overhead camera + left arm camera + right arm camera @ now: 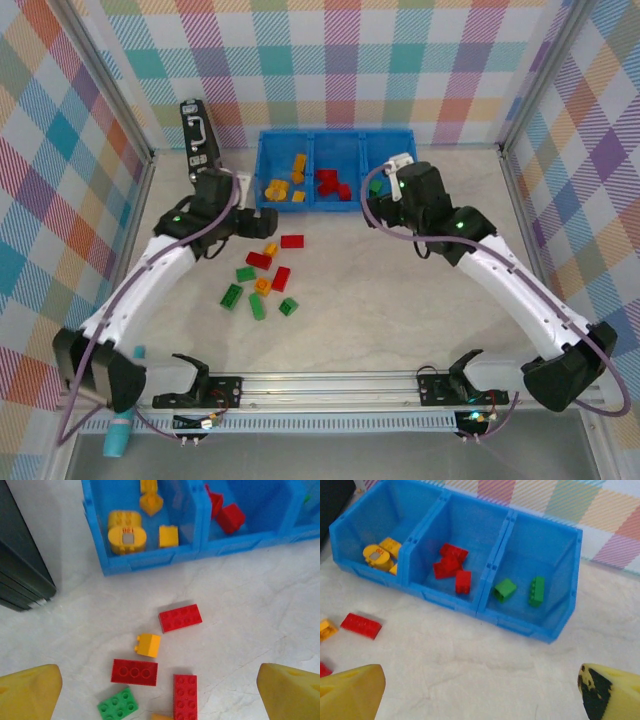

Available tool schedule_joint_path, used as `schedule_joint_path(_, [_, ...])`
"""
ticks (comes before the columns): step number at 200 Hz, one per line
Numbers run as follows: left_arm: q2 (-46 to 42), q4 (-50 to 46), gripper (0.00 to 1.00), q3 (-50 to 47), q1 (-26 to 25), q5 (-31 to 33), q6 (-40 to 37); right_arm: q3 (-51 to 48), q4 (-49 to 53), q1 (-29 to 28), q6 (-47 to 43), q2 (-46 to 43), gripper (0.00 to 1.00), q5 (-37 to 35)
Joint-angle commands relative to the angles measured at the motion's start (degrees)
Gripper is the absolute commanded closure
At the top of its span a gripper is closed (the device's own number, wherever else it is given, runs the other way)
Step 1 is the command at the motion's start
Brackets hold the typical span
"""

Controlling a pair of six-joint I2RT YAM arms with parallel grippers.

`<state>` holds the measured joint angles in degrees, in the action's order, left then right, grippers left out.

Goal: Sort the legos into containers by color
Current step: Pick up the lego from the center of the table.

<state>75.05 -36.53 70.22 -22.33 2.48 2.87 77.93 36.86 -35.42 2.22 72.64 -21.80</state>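
The loose legos (148, 645) are lying in a tight cluster on the table (260, 610), just ahead of and below your left pincer (160, 694). The rest are already sitting in the blue bin (445, 600) beyond the right pincer (480, 696): yellow ones (380, 555) in the compartment to its far left, red ones (452, 565) in the middle, and green ones (536, 591) straight ahead.

You are risking a double pick. The small yellow brick is lying near two red bricks (180, 617), so closing fingers could be dragging a neighbour along or nudging the pile apart. A brick gripped only by a corner could be twisting free on the way to the bin. The dividers are thin, so a release made off-centre could be putting a brick into the wrong colour's compartment. The black case (20, 570) is standing to the left pincer's left, so a wide swing there could be clipping it.

Both pincers are standing fully spread. Neither is holding or touching anything; each is hovering clear above the table.
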Motion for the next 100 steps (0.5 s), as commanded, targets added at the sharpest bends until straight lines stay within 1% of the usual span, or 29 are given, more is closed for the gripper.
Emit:
schedule_joint_path(1, [6.7,0.8,0.0,1.6,-2.8,7.9,7.2,7.9,19.0,-0.4,1.6,1.3,0.01,3.6])
schedule_joint_path(19, [13.0,1.9,0.0,2.5,-4.7,10.9,10.2,14.5,25.4,-0.3,1.1,0.8,0.01,-1.3])
schedule_joint_path(28, [16.1,2.3,0.0,3.6,-5.6,12.5,11.2,16.2,25.9,-0.3,1.8,-0.7,0.01,-2.4])
schedule_joint_path(36, [19.0,2.1,0.0,4.8,-6.4,13.2,12.0,16.7,25.1,-0.3,2.3,-3.1,0.01,-1.6])
schedule_joint_path(54, [23.5,4.1,0.0,6.4,-8.0,14.2,12.4,14.0,18.9,-0.3,0.1,-9.4,0.01,-2.5])
schedule_joint_path(76, [27.9,7.5,0.0,7.9,-9.2,13.0,12.5,7.2,6.9,-0.3,-2.6,-17.6,0.01,-1.8])
schedule_joint_path(88, [30.2,7.8,0.0,9.4,-9.8,12.9,12.4,4.8,3.4,-0.3,-3.6,-19.4,0.01,-1.7])
schedule_joint_path(100, [32.5,7.2,0.0,10.8,-10.2,13.4,12.3,4.1,2.2,-0.2,-4.6,-18.6,0.01,-4.4])
